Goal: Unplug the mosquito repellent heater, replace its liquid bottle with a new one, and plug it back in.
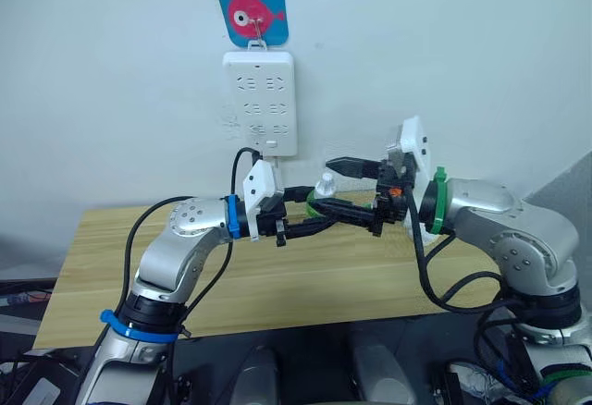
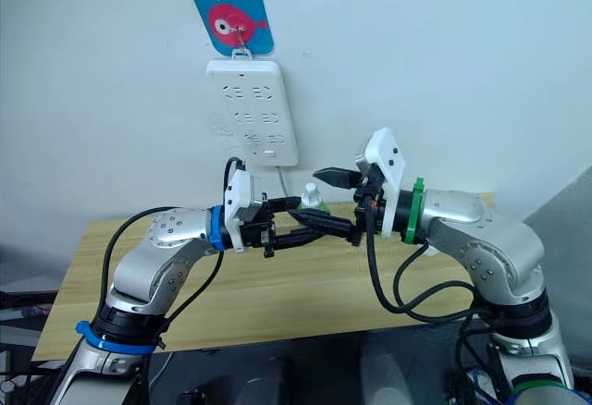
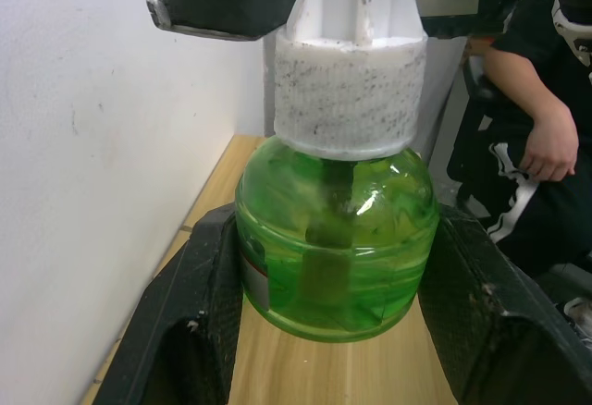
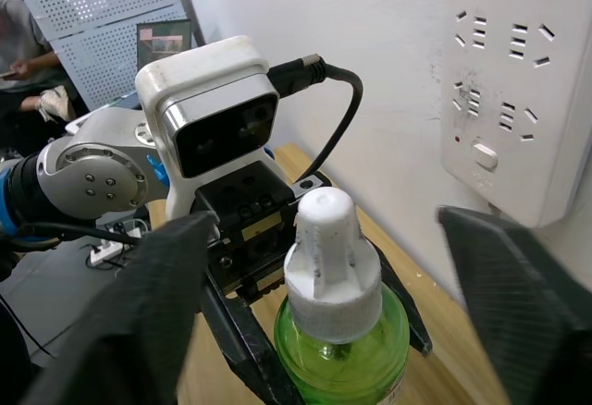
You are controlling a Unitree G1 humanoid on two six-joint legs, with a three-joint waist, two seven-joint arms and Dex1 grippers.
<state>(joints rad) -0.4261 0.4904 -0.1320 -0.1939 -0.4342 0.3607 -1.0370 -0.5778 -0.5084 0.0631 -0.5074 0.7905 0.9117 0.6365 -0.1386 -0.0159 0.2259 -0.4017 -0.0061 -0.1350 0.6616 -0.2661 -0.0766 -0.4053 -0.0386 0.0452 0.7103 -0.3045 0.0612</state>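
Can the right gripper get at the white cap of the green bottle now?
Probably yes. The left gripper holds the green bottle by its body, leaving the white cap bare, and the open right gripper already straddles it.

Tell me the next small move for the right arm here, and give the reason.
Probably close the right gripper on the white cap of the green bottle. Its jaws stand open on either side of the cap without touching it, while the left gripper already clamps the bottle's body above the wooden table, so the cap is ready to be gripped.
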